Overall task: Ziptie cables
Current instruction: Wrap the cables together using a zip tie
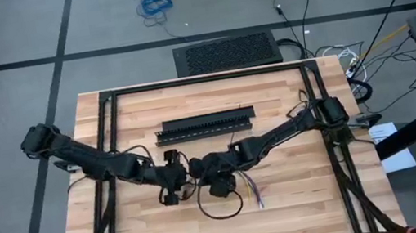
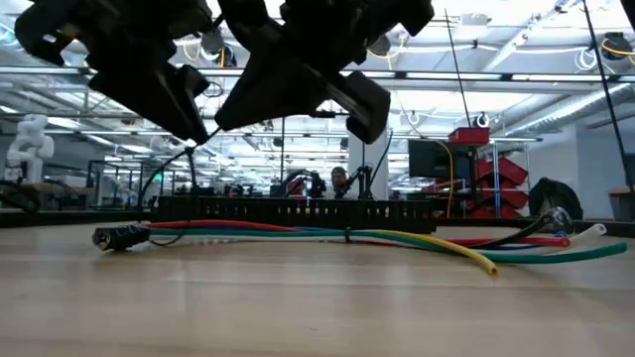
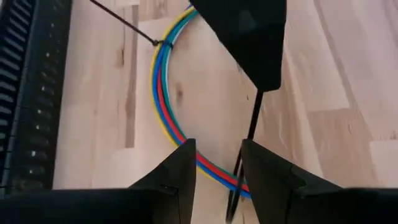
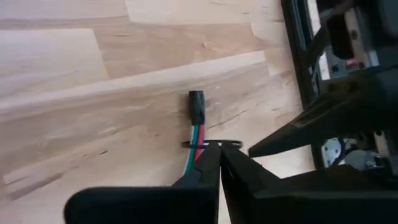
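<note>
Several multicoloured cables (image 3: 163, 93) curve, zip-tied together.

Table (image 1: 287, 204): we see pale butcher-block wood, jointed planks, smooth satin finish, grain visible. Cables (image 3: 163, 93): glossy plastic insulation, smooth, ending in a black plastic connector (image 4: 196, 102). Zip tie (image 3: 124, 25): thin matt black plastic. Slotted bar (image 1: 205, 124): black plastic, matt. Left gripper (image 3: 214, 171) fingers: matt black plastic, smooth faces.
</note>
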